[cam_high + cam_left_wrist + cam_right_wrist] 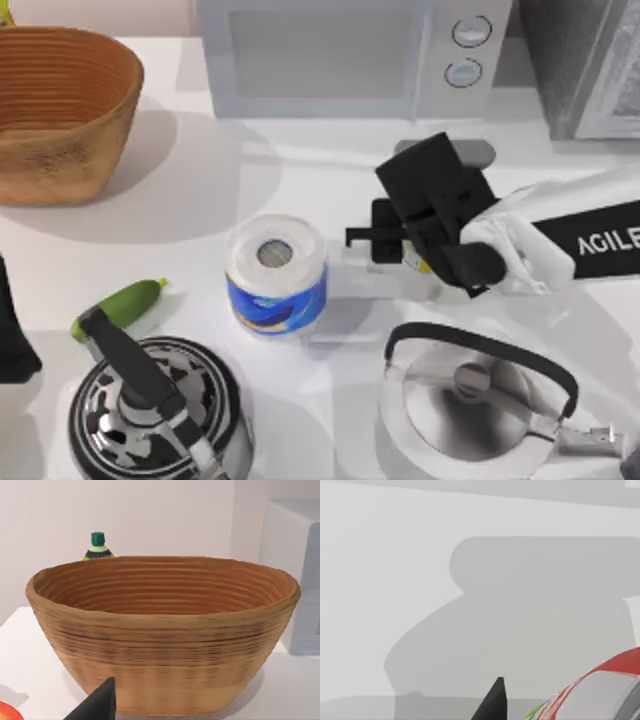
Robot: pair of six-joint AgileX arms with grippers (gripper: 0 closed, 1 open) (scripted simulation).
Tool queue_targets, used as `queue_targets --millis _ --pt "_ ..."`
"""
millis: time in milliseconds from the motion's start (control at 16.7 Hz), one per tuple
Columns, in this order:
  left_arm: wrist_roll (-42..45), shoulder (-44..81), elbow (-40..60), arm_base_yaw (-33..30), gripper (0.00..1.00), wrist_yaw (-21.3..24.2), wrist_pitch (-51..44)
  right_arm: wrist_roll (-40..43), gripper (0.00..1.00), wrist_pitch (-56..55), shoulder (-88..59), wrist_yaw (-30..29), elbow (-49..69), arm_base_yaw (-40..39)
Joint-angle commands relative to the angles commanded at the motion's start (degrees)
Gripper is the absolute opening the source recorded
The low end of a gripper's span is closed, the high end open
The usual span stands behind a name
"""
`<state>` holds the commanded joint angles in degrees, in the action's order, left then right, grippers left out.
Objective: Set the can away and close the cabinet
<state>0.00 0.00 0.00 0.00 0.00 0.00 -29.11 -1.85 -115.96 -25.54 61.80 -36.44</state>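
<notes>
Red-topped can, against right end effector

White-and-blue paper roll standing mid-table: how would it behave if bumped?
The white-and-blue paper roll stands upright on a broad flat end, so it likely slides before tipping. Its hollow core suggests it is light. Once toppled, the round side would probably roll toward the black-patterned kettle.

Bright, even light; soft shadows fall across the white table.
</notes>
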Motion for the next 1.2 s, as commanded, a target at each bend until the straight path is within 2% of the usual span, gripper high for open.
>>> queue_targets --millis 180,240,840,1020,1200 --pt "0.00 0.00 0.00 0.00 1.00 0.00 0.00 0.00 0.02 0.00 0.00 0.00 0.00 0.00" --pt "0.00 0.00 0.00 0.00 1.00 0.00 0.00 0.00 0.00 0.00 0.00 0.00 0.00 0.00" --pt "0.00 0.00 0.00 0.00 1.00 0.00 0.00 -0.17 0.00 0.75 0.69 -0.06 0.86 0.22" --pt "0.00 0.00 0.00 0.00 1.00 0.00 0.00 -0.66 0.00 6.28 3.06 -0.03 5.37 0.29" --pt "0.00 0.00 0.00 0.00 1.00 0.00 0.00 -0.71 0.00 16.83 6.25 0.27 10.04 0.14"
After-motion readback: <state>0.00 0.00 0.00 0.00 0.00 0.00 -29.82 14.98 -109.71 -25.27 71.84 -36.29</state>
